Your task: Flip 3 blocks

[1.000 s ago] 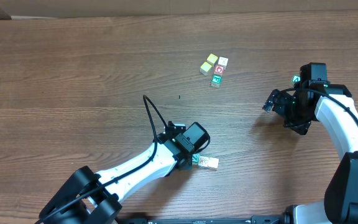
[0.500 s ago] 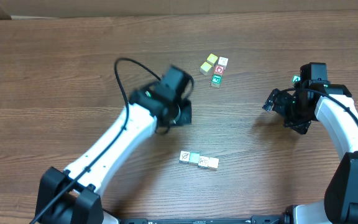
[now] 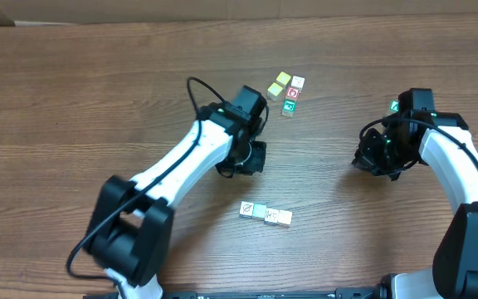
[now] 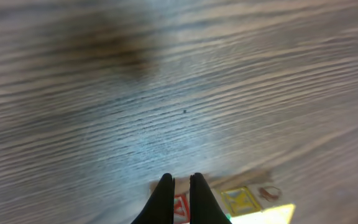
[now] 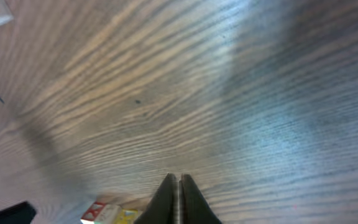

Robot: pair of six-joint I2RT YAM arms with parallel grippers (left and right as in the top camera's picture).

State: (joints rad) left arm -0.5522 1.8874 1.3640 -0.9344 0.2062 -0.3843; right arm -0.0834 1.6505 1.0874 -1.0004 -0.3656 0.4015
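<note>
While the left jaws sit pressed together, empty, the left arm (image 3: 197,149) arriving shut could shove the row of four pale wooden letter cubes (image 3: 265,213) crooked.

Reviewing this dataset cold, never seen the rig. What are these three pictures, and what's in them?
Two white robot arms work at a wooden table. Each arm ends in a black two-fingered tool. The wide picture comes from a fixed camera above the table. The other two come from cameras on the wrists, looking along each tool's own fingers. The left tool has its fingers closed together, the right tool has its fingers slightly open, and neither holds anything. A row of four blocks lies toward the robot's side of the table, one showing a slash mark. A cluster of cubes, some yellow-topped and one green, sits farther back. Both wrist views are blurred.
</note>
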